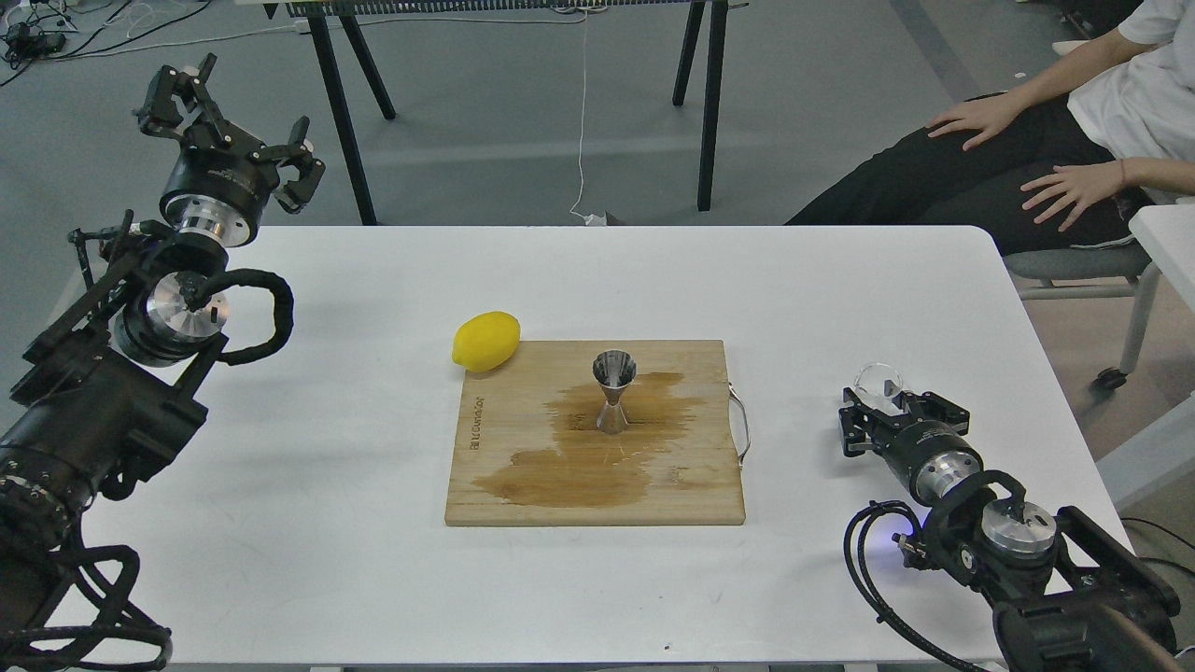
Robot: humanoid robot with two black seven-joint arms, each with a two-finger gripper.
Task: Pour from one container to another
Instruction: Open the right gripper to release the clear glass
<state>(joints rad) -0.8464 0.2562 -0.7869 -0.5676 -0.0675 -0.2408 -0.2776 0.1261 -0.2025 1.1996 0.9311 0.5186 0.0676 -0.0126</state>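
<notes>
The clear glass cup (878,379) is at the right side of the table, gripped at the tip of my right gripper (883,398), which is shut on it low over the tabletop. The steel jigger (613,399) stands upright on the wooden cutting board (504,499), in the middle of a dark wet stain (579,467). A good gap of table separates the cup from the board's right edge. My left gripper (238,126) is raised beyond the table's far left corner, open and holding nothing.
A yellow lemon (485,341) lies at the board's far left corner. A metal handle (742,425) sticks out of the board's right side. A seated person (1027,159) is beyond the table's far right corner. Black table legs (341,103) stand behind.
</notes>
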